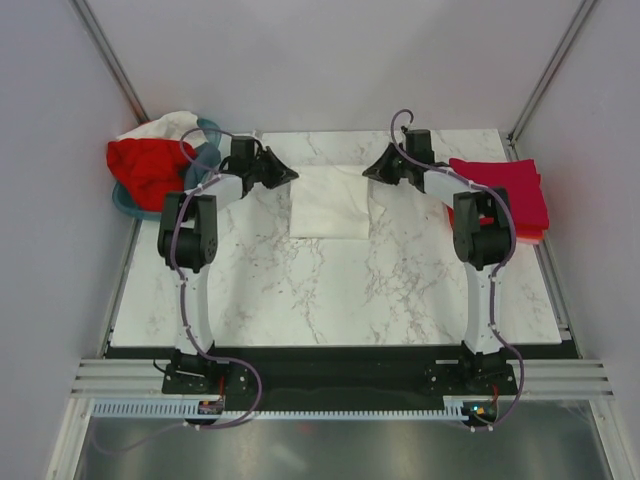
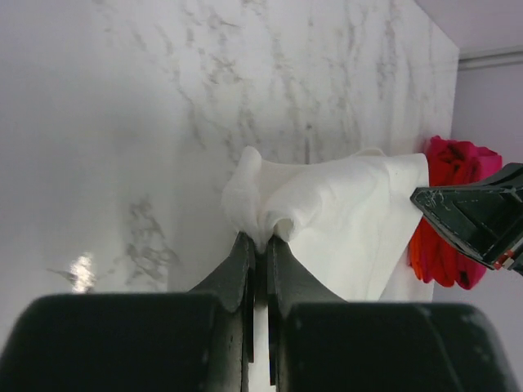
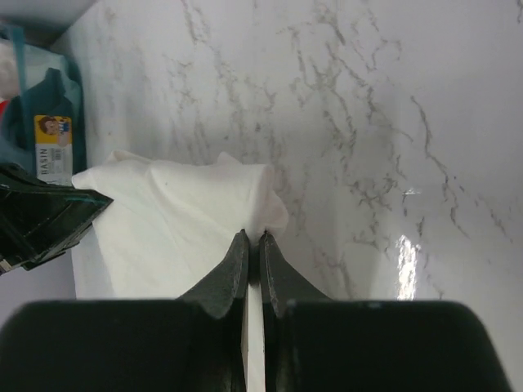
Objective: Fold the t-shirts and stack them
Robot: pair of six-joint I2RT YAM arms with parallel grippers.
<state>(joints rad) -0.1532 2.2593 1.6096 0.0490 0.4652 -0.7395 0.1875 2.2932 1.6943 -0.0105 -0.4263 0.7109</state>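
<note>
The two arms are bolted at the near edge of the bench [image 1: 330,290] and reach away across its bare marble top toward the far edge. Their forearms angle inward, so the two hands face each other from either side of the white t-shirt [image 1: 330,205].

The white t-shirt lies folded into a rough rectangle, its far side held up off the bench, midway between the left and right edges and close to the far edge. The left hand [image 2: 261,241] is at the shirt's far left corner. Its two fingers are pressed together with a pinch of white cloth bunched up between the tips. The right hand [image 3: 252,238] is at the far right corner. Its fingers are likewise closed tight, nipping the edge of the same shirt, which puckers a little just in front of them.

At the far right corner of the bench sits a stack of folded t-shirts [image 1: 500,185], crimson-pink on top with redder layers showing along its right side. At the far left corner stands a teal basket [image 1: 207,140]. A bright red t-shirt [image 1: 150,165] spills over its left side, and a white cloth [image 1: 160,125] is heaped behind that.
</note>
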